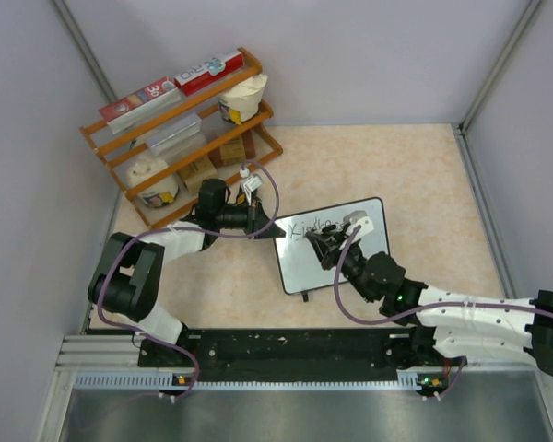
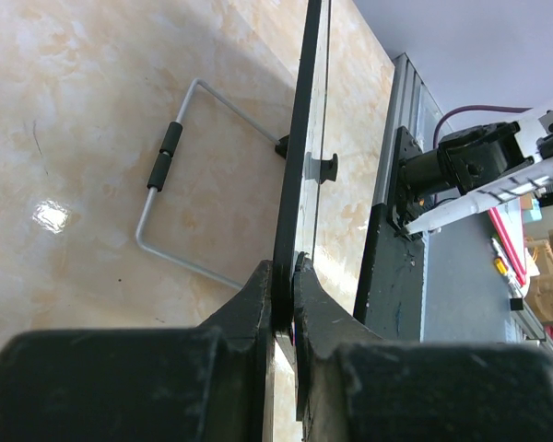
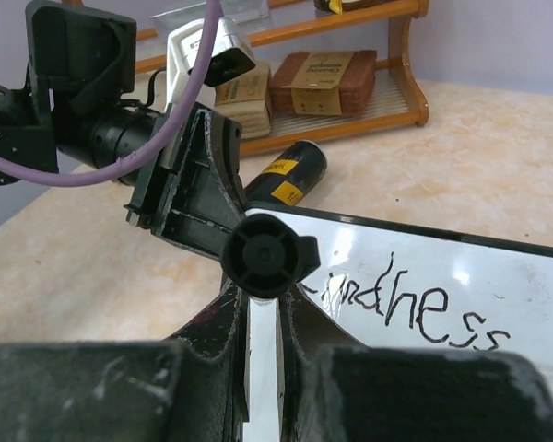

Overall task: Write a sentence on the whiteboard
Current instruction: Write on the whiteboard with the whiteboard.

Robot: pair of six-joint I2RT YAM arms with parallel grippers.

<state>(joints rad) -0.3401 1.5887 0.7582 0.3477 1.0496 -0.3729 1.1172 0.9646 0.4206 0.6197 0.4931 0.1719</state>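
Beige marbled bench [image 1: 396,175] inside a pale-walled enclosure, with a wooden rack [image 1: 180,138] of boxes and tubs at the back left. Item one: whiteboard [image 1: 323,267], black-framed, mid-bench between the two arms, turned at a slant. The left wrist view shows its wire prop [image 2: 170,184] folded out behind it. Item two: sentence [image 3: 415,308], one word so far, reading as "kindness", its first letters hidden behind the marker; it runs along the board's top edge and the rest of the face is bare. Left jaws: nearly closed, pinching the board's left frame edge. Right jaws: fully closed on a black-ended marker [image 3: 261,258] held over the board at the written line; whether the tip touches cannot be told. Step in hand, as judged: writing under way, early, first word apparently complete. Next move calls for a short lift past the last letter, light even pressure, and a firm left grip so the board does not skate.
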